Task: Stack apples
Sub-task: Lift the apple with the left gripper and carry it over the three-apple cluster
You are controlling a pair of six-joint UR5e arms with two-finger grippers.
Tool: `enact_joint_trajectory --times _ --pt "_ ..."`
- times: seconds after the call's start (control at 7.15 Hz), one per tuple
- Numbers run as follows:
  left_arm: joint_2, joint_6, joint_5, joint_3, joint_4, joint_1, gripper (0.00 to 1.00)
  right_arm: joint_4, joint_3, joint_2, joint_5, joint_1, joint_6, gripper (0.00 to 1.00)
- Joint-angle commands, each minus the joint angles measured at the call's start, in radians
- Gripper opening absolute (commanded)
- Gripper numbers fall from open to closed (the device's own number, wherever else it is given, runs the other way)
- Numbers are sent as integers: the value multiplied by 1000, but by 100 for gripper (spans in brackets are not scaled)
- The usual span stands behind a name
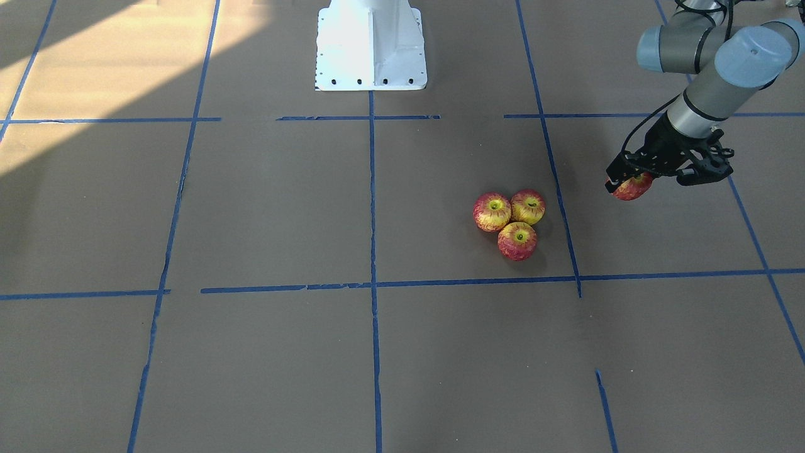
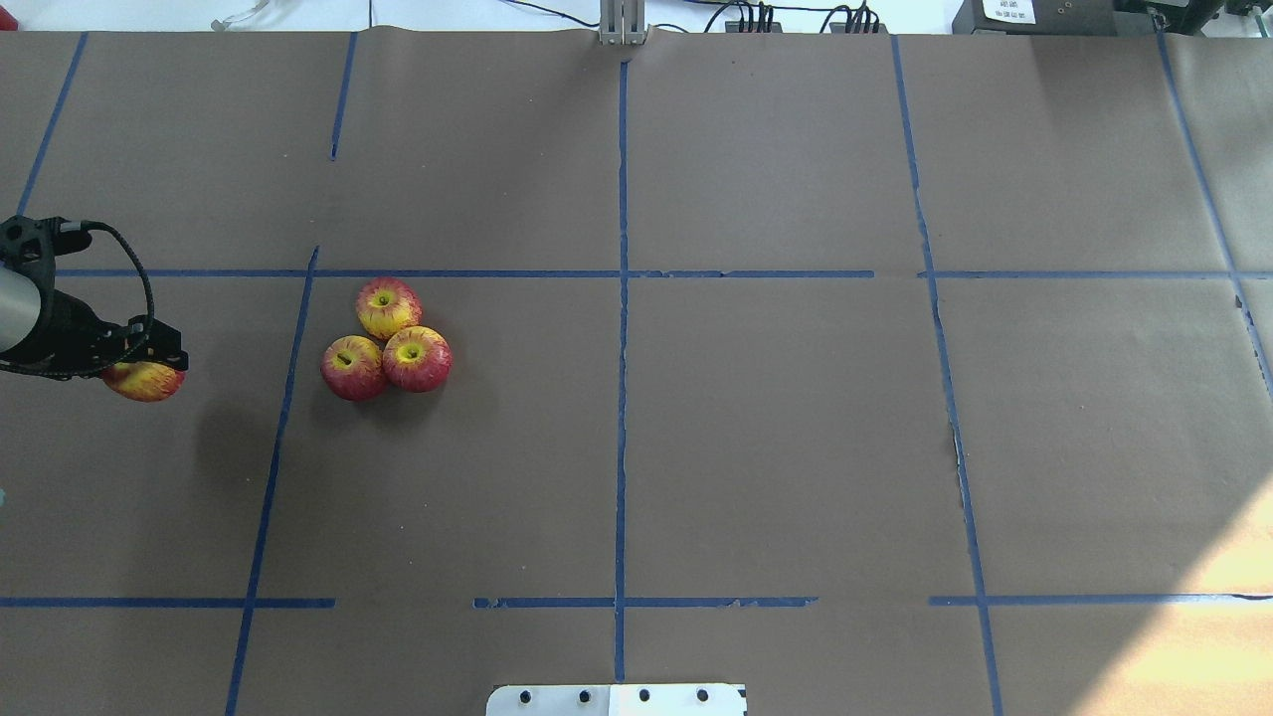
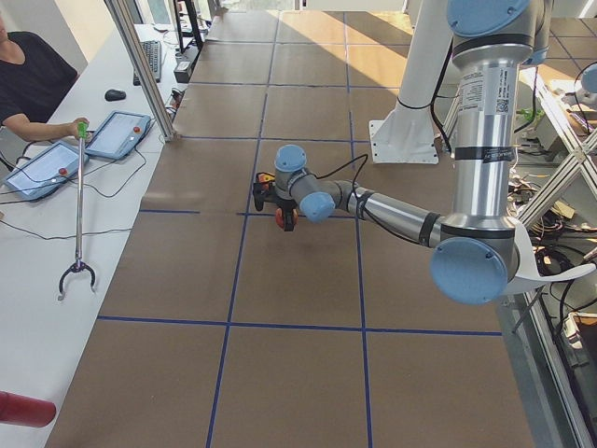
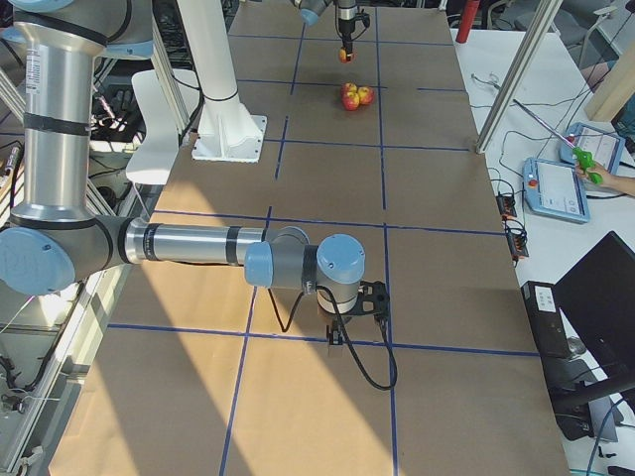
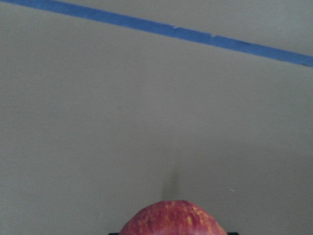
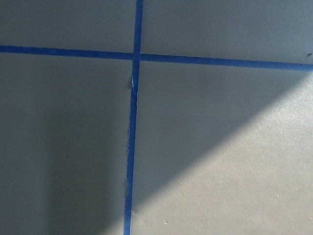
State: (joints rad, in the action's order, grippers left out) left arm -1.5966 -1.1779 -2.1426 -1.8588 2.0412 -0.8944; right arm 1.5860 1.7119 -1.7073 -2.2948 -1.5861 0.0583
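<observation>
Aloft, left tool [image 1: 634, 180] pinches an apple [image 1: 632, 189] — likely firm, smooth, roll-prone; best held across its middle.

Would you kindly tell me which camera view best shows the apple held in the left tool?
Overhead exterior: the held apple shows most of its streaked skin beside the left tool. The front-facing view half hides it under the tool; the left wrist view catches only a sliver; the side views show it tiny; the right wrist view, nothing.

no legible text, labels, numbers or signs anywhere
</observation>
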Motion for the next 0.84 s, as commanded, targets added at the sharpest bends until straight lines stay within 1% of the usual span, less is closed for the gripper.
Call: enact_joint_trajectory --times 0.0,0.14,0.28,0.42,0.7 --pt "-220 -147 6 -5 -141 44 0 -1 0 0 0 0 0 100" --pt "-324 -150 45 24 -253 96 0 0 0 0 0 0 0 100" --pt "-357 -152 112 55 -269 138 0 -1 0 0 0 0 0 100" --pt "-350 -151 119 56 -268 143 0 -1 0 0 0 0 0 100" --pt "-373 -149 136 84 -266 153 0 0 0 0 0 0 0 100"
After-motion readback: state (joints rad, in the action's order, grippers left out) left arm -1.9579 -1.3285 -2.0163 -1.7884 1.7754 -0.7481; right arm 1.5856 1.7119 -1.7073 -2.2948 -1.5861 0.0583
